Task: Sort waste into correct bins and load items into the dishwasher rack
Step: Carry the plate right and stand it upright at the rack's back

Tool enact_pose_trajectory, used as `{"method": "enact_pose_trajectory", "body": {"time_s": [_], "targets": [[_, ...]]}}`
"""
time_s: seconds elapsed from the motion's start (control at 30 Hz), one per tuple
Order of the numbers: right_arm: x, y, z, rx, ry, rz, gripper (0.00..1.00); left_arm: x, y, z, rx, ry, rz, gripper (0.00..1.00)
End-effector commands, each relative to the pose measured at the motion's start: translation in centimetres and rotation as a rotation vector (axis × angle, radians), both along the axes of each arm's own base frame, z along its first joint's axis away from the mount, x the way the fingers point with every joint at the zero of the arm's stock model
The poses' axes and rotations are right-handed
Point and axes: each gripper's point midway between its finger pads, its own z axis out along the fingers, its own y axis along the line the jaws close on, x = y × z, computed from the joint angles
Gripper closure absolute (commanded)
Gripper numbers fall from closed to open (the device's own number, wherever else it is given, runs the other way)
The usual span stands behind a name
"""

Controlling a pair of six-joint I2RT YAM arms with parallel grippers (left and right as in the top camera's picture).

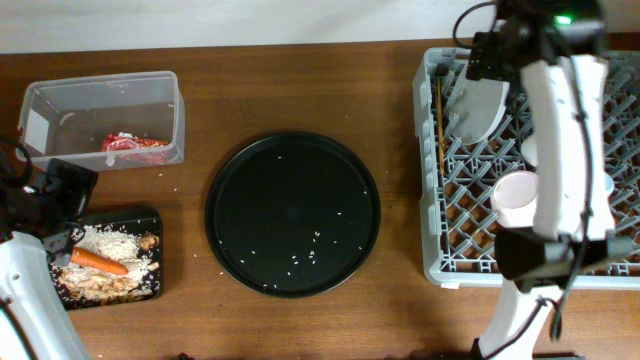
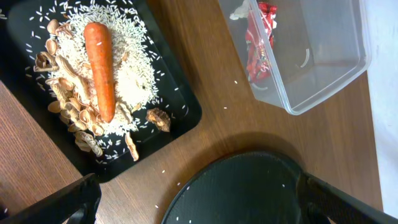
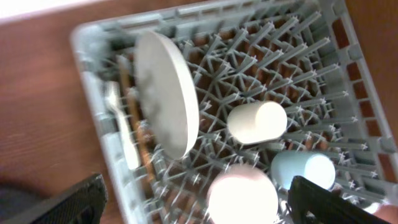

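Standing on edge, plate point(image 3: 166, 93) nears rack point(image 1: 425, 170) wall.

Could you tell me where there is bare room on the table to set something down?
Bare tabletop lies between the clear tub and the rack, beyond the round tray. A narrower strip runs between that tray and the rack. The round tray holds only stray rice grains. The small black tray is heaped and the rack is crowded.
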Motion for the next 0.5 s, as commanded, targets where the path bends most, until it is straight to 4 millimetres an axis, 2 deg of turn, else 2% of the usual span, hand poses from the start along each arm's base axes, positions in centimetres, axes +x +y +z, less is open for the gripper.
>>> {"method": "enact_pose_trajectory", "body": {"time_s": [0.0,0.1,0.2,0.27,0.33,0.47], "targets": [[-4.6,3.0,5.9,0.183,-0.137,0.092,0.05,-0.2,0.2,0.1,0.001,0.001,0.02,0.01],[-7.9,4.0,8.5,0.243,-0.202,0.129,0.05,-0.2,0.2,0.1,0.001,0.001,0.02,0.01],[-11.6,5.0,9.0,0.291,-0.2,0.167,0.05,-0.2,0.2,0.1,0.002,0.0,0.02,0.01],[-13.9,5.2,7.9,0.291,-0.162,0.174,0.05,-0.2,0.2,0.1,0.001,0.001,0.02,0.01],[-17.0,5.4,5.6,0.288,-0.101,0.181,0.05,-0.2,0.2,0.1,0.002,0.0,0.02,0.01],[-19.2,5.2,1.7,0.283,-0.123,0.179,0.05,-0.2,0.2,0.1,0.001,0.001,0.02,0.01]]}}
